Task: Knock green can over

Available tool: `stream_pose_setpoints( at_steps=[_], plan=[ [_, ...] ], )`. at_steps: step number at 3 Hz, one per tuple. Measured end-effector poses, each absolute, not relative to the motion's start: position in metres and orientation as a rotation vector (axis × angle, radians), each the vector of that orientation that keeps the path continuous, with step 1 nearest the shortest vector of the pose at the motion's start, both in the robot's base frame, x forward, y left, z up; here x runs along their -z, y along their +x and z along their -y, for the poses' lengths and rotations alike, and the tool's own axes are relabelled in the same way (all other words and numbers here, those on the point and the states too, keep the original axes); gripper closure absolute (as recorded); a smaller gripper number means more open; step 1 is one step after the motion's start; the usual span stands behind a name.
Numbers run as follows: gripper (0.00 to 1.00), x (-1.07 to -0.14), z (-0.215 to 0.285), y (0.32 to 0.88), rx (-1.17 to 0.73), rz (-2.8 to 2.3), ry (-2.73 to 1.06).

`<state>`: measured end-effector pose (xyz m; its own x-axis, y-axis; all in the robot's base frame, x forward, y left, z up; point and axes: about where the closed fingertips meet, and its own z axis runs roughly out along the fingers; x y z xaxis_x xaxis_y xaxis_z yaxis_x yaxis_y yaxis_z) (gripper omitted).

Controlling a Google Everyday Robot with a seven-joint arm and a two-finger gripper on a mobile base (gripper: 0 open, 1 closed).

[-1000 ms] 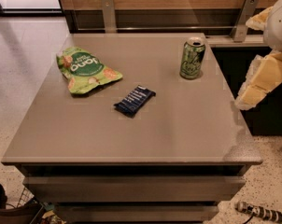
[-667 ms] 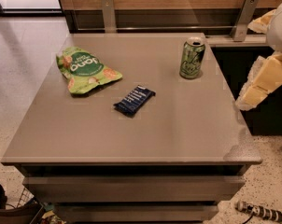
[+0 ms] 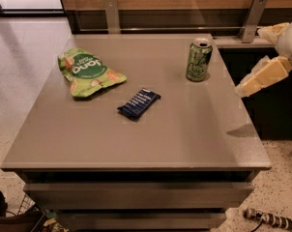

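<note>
Pincer [image 3: 260,76] off table [image 3: 184,134] right edge, clear of upright green can [image 3: 198,60], touching nothing; spread: fully open

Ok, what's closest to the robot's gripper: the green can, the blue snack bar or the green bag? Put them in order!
The gripper hangs off the table's right edge.
1. Green can: standing upright at the back right, closest.
2. Blue snack bar: lying flat mid-table.
3. Green bag: flat on the far left, farthest.

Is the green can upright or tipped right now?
Upright: the green can stands on its base, silver top up. The pincer is beyond the table's right edge, not touching it.
</note>
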<state>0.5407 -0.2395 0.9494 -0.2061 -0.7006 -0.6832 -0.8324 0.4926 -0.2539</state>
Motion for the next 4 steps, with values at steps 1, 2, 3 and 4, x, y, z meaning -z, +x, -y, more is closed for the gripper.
stream_pose_setpoints(
  at_steps=[1,2,3,4],
  plan=[
    [0.00,-0.934,0.238,0.580,-0.349,-1.841,-1.117],
    [0.00,-0.915,0.230,0.621,-0.467,-1.700,-0.981],
    [0.00,-0.905,0.219,0.647,-0.538,-1.603,-0.911],
    [0.00,-0.896,0.199,0.665,-0.621,-1.529,-0.865]
  ],
)
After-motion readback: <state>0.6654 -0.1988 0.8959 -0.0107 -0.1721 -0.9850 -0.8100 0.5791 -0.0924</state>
